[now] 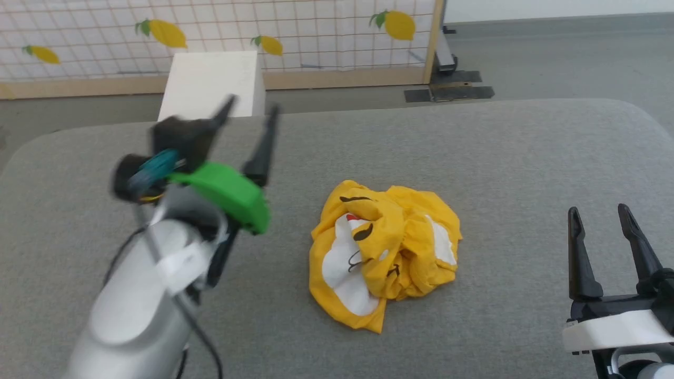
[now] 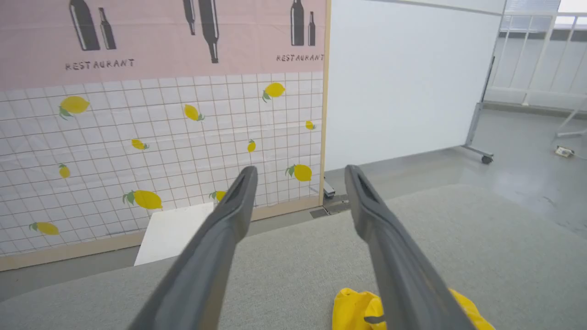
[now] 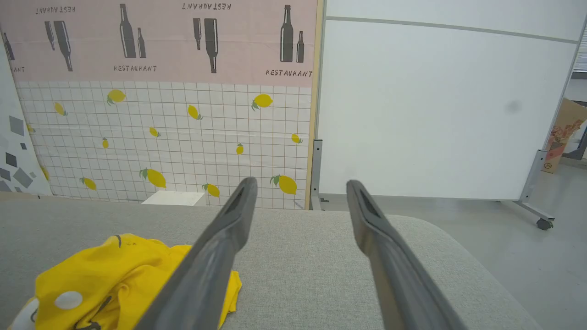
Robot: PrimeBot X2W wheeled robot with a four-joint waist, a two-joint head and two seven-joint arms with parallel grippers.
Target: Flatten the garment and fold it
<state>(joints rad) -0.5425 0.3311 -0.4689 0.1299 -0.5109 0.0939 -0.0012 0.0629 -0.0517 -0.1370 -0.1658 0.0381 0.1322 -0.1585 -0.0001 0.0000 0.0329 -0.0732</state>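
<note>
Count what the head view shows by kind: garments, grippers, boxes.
Garments: 1, the crumpled yellow T-shirt
Grippers: 2, the left gripper and the right gripper, both open
Boxes: 1, the white box beyond the table
Total: 4

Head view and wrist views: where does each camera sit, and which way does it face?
Head view: on the head, looking forward and down at the crumpled garment on the grey surface; left gripper at left, right gripper lower right.
Left wrist view: left wrist, facing along its open fingers toward the lemon-print wall; garment at bottom edge.
Right wrist view: right wrist, facing likewise; open fingers, garment lower left.
Shared: all three show the garment and lemon-print wall.
</note>
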